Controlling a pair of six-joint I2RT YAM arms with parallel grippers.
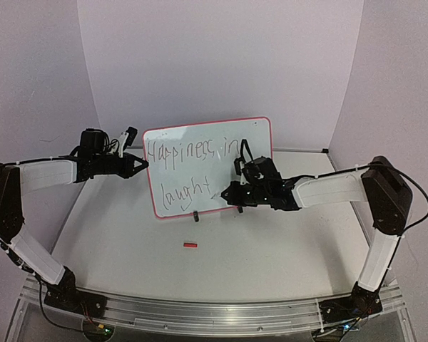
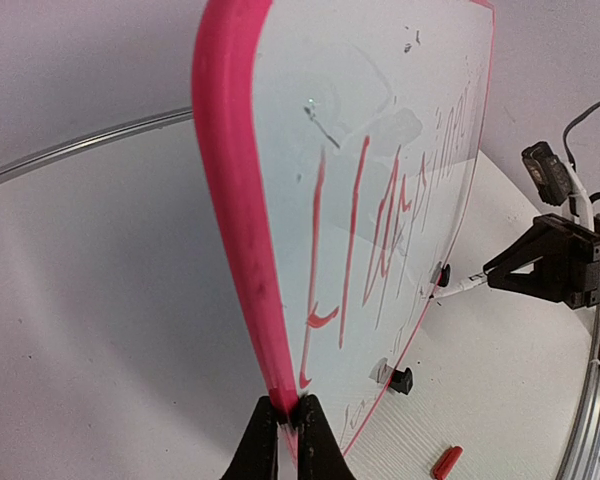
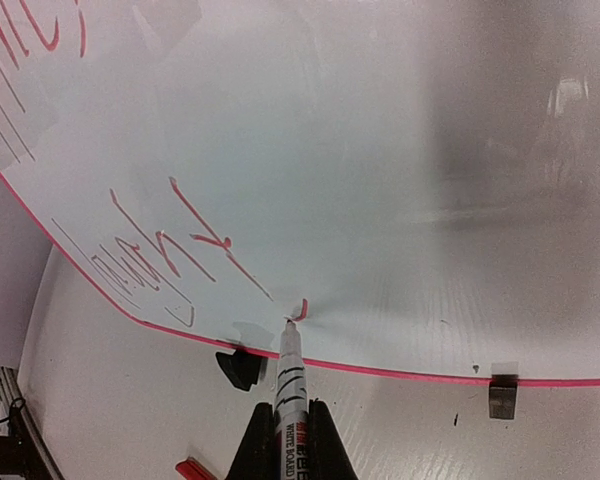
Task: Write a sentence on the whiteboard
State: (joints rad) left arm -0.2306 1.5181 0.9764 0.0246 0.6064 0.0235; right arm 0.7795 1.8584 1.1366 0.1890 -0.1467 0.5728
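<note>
The whiteboard (image 1: 200,146) stands upright on two black feet at the middle of the table, its red frame (image 2: 235,200) seen edge-on in the left wrist view. The sentence (image 1: 189,153) reads "Happiness in" on top and "laught" (image 1: 180,195) below, partly written. My left gripper (image 1: 140,164) is shut on the board's left edge (image 2: 288,405). My right gripper (image 1: 232,192) is shut on a white marker (image 3: 289,385), whose tip (image 3: 289,323) touches the board beside a short fresh stroke after the "t" (image 3: 215,245).
A red marker cap (image 1: 190,245) lies on the table in front of the board; it also shows in the left wrist view (image 2: 446,462) and the right wrist view (image 3: 193,469). The board's feet (image 3: 242,366) (image 3: 502,396) stand near the marker. Lilac walls close in behind.
</note>
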